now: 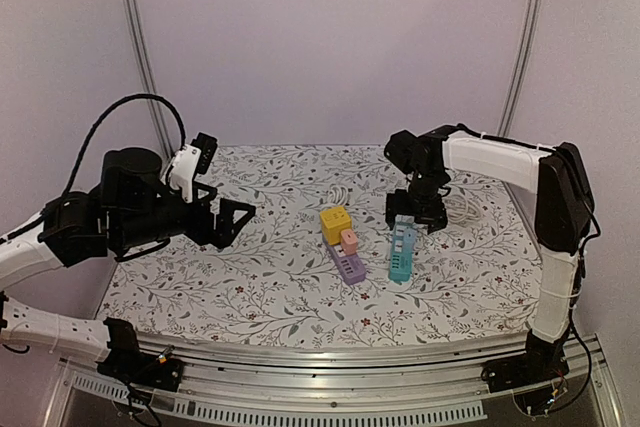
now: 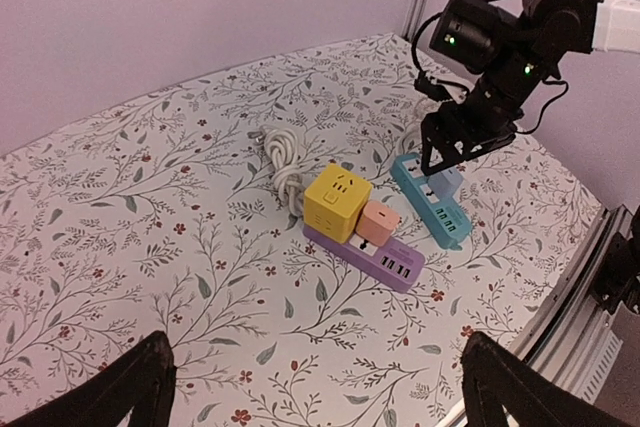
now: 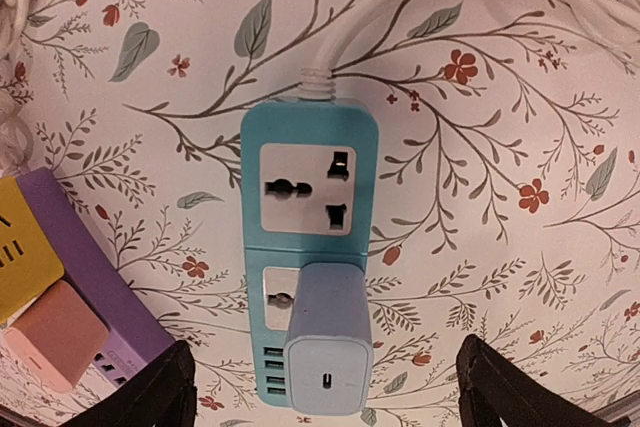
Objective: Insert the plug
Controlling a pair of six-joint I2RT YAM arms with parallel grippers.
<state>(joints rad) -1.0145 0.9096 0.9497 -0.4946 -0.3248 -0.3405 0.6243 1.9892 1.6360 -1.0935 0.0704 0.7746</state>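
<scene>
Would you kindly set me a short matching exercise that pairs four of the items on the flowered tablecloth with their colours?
Things:
1. cube socket
2. right power strip
3. left power strip
4. coiled cable

Colours:
A. purple
B. white
C. yellow
D. teal

Pairs: 1-C, 2-D, 3-A, 4-B

Floral table (image 1: 250,277); teal strip (image 1: 401,252), purple strip (image 1: 349,267)
</scene>
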